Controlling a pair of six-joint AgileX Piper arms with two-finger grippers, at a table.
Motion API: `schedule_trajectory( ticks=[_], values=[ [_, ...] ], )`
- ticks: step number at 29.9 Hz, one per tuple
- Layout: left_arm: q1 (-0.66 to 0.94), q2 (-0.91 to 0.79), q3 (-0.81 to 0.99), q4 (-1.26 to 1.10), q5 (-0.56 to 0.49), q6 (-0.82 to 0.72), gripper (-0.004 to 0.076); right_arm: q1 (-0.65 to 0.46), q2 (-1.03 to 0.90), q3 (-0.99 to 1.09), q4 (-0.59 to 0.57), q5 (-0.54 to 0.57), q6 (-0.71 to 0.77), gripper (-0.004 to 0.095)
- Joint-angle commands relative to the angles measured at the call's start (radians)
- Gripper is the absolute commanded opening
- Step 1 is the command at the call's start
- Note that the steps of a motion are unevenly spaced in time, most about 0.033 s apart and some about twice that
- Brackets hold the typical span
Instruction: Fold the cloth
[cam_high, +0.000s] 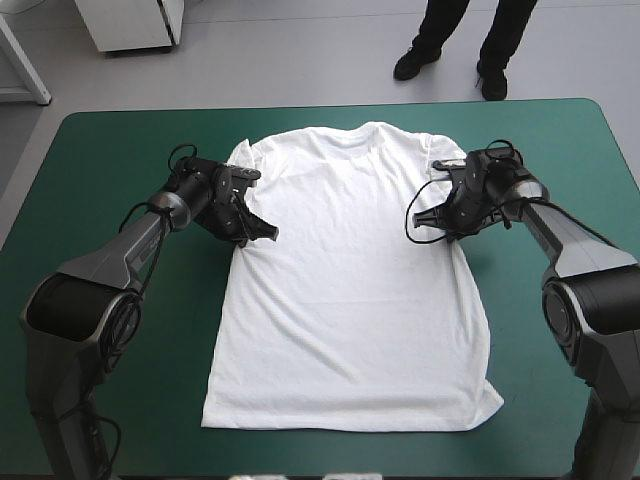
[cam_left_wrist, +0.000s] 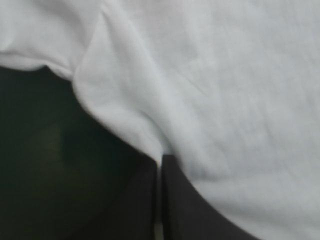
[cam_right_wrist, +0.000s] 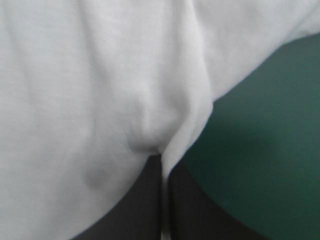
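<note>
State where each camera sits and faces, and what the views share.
High view: above and behind the robot, facing forward and down on the teal-green table and the spread T-shirt; both arms show.
Left wrist view: above the left wrist, looking along the left end effector, shut on the T-shirt's edge.
Right wrist view: likewise, the right end effector pinching the opposite edge.
Shared: all show the T-shirt.

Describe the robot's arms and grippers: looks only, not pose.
Both arms, left arm and right arm, are dark grey to black tubular links with rounded, glossy joint housings. The left gripper and right gripper each end in two broad black fingers curved like fins, tapering to a point.
</note>
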Motion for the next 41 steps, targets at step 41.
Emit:
schedule_trajectory(
  ticks=[41],
  values=[
    [0.007,-0.437,-0.446,-0.066,-0.379,0.060,-0.0010,-0.006,-0.340,-0.578,0.084,-0.251,-0.036,-0.0013]
  ],
)
